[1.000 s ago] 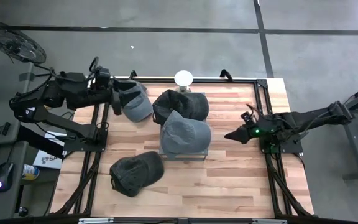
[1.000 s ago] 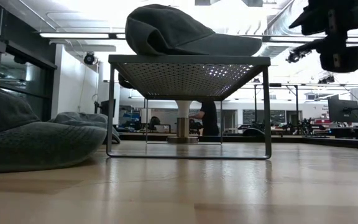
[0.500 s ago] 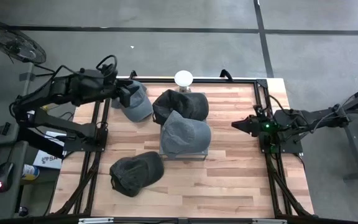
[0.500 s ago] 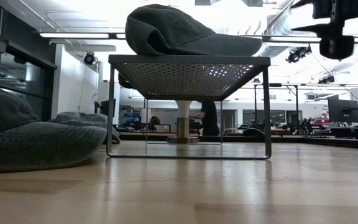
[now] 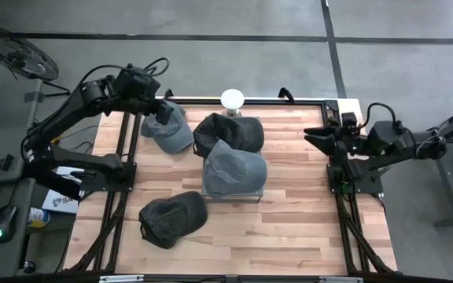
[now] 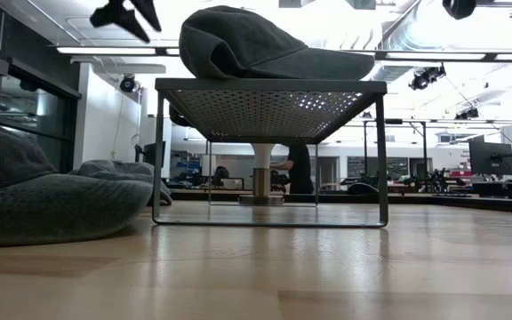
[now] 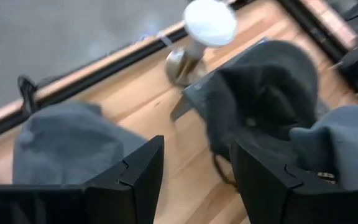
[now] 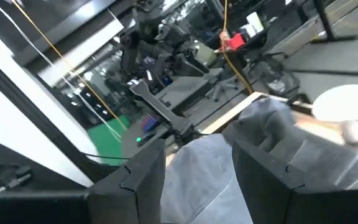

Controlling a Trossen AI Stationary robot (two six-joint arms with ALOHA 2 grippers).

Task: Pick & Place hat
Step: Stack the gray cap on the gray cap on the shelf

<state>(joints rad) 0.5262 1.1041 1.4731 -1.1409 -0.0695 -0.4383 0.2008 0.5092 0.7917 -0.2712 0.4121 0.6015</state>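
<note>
The left hand [image 5: 164, 112], fingers parted and empty, hovers directly over the grey cap [image 5: 168, 128] at the desk's [image 5: 289, 228] far-left corner, far nearer it than the right hand [image 5: 314, 135], also parted, at the right edge.

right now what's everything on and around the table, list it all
caps: four, grey. Two on the rack, one behind the other, one at the far left, one near left
rack: one, metal mesh, table centre
stand: one, white round top, far edge
table: one, light wood, black frame
person: one, dark clothes, in the room behind
left tool: dark, open, empty, above the far-left cap
right tool: dark, open, empty, at the table's right edge
</note>
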